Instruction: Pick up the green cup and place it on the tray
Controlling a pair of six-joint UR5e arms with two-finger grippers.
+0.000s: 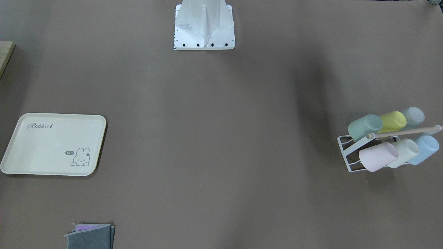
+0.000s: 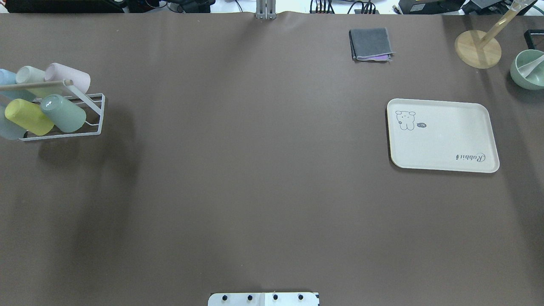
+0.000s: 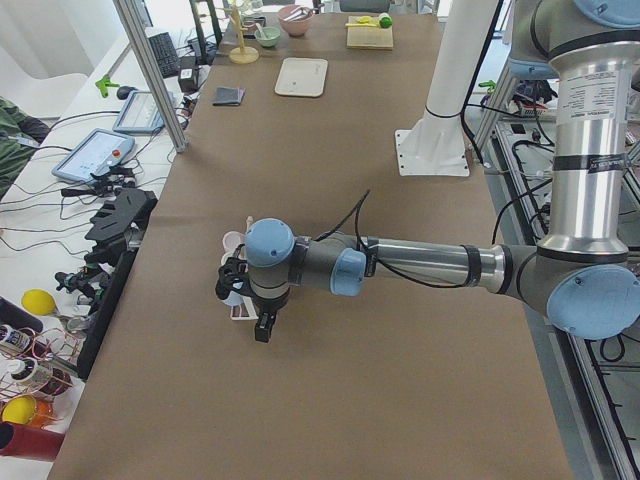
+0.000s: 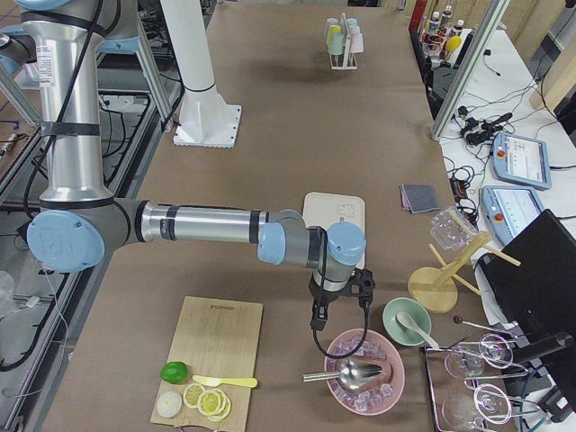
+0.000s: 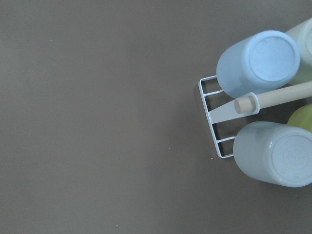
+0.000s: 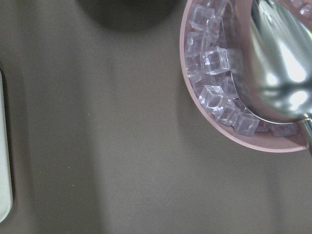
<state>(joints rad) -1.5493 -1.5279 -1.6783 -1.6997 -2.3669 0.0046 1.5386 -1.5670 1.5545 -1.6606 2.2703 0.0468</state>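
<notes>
The green cup [image 1: 365, 126] lies tilted on a white wire rack [image 1: 347, 152] with other pastel cups, at the table's left end [image 2: 63, 113]. The cream Rabbit tray [image 2: 442, 136] lies flat and bare at the right end, but on the left in the front view [image 1: 53, 143]. My left gripper [image 3: 262, 326] hangs over the rack's end; I cannot tell whether it is open or shut. Its wrist view shows pale blue cups [image 5: 258, 63], not the green one. My right gripper [image 4: 317, 321] hangs between the tray [image 4: 335, 211] and a pink ice bowl [image 4: 364, 369]; I cannot tell whether it is open or shut.
A folded grey cloth [image 2: 370, 43], a wooden stand [image 2: 478, 49] and a green bowl [image 2: 529, 68] stand beyond the tray. A cutting board with lime slices [image 4: 211, 346] lies near the right arm. The ice bowl holds a metal scoop [image 6: 278, 73].
</notes>
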